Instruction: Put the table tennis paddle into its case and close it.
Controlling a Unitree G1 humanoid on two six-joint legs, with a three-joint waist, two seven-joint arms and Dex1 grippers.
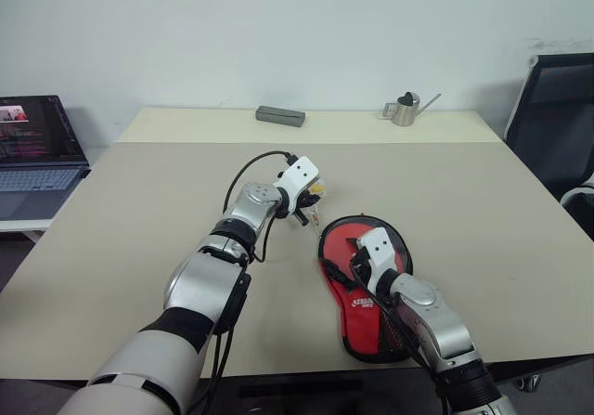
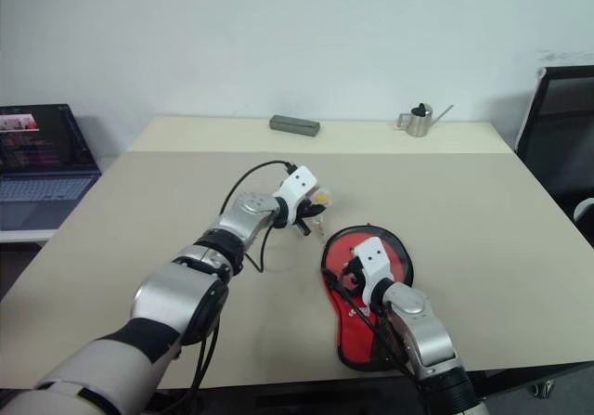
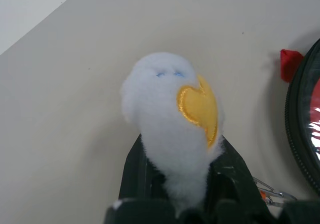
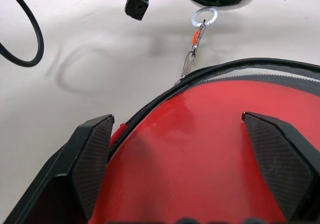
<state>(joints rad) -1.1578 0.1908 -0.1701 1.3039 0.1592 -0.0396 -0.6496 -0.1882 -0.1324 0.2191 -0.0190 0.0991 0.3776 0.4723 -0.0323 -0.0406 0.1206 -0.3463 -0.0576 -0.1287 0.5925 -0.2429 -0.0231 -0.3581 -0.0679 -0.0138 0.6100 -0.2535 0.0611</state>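
Zipping step: left gripper [image 1: 311, 195] clamped on charm [image 3: 172, 124], at case's [image 1: 367, 290] 11 o'clock; right gripper [image 4: 185, 159] spread wide (steadying); next, pull zipper round.

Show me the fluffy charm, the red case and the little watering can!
fluffy charm [image 3: 170, 119], left wrist view, on its white plush body.
red case [image 1: 382, 331], left eye view, on its narrow handle end.
watering can [image 1: 404, 110], left eye view, on its metal body.

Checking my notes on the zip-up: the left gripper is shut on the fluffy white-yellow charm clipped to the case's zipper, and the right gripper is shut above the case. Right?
One slip: the right gripper is open, not shut. The right wrist view shows its fingers spread wide above the case. The left gripper is indeed shut on the charm.
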